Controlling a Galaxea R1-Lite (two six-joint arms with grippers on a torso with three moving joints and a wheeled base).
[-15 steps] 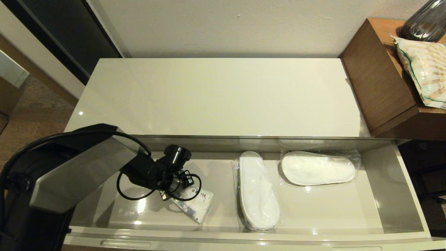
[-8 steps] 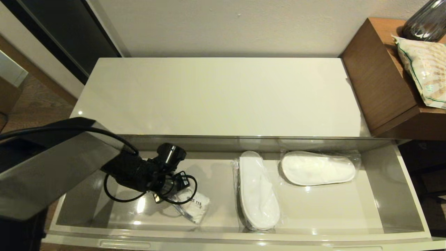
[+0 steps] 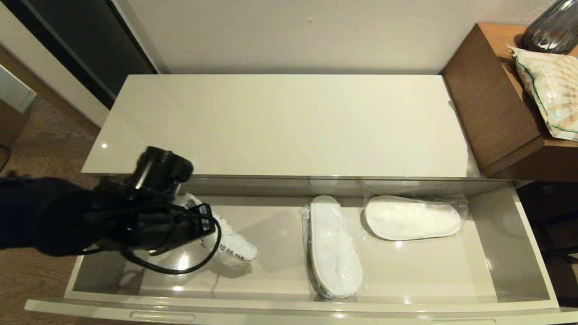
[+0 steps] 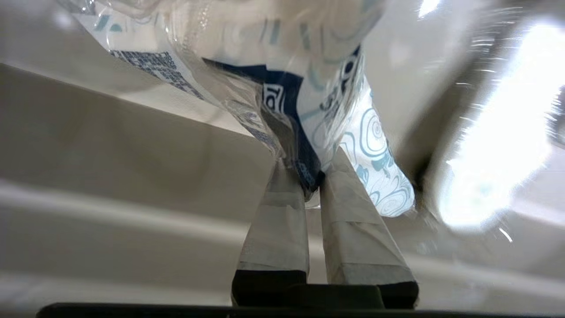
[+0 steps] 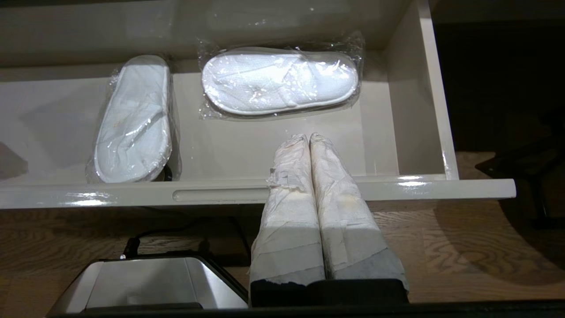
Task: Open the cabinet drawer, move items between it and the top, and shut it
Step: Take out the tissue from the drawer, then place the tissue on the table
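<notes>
1. The wide, shallow, glossy grey-beige cabinet drawer [image 3: 505, 253] stands fully pulled out below the long glossy cream-white counter top [image 3: 280, 126]. The opening step is judged complete.
2. The left claw [image 4: 311, 176] is nearly closed, its taped fingers [image 4: 278, 216] pinching the edge of the small white tissue pack with blue print [image 3: 228, 246]. In the head view the pack hangs from the claw at the left end of the drawer, apparently clear of the drawer floor, and below the level of the top.
3. The right claw [image 5: 309, 139] is closed on nothing. It is parked in front of the drawer's right half, outside the front rim.
4. 2 flat white slippers in clear plastic wrap lie on the drawer floor. The left slipper [image 3: 334, 246] lies lengthwise from back to front near the middle. The right slipper [image 3: 411, 218] lies crosswise toward the back wall, close to the first; whether the wraps touch cannot be told.
5. No item rests on the top. The transfer stage is judged to be in its first carry.
6. Remaining, by judgement: set the pack on the top, deal with the 2 slippers, then push the drawer shut.
7. A brown wooden table [image 3: 492, 108] with a green-trimmed patterned bag [image 3: 551, 95] stands to the right, not involved.
</notes>
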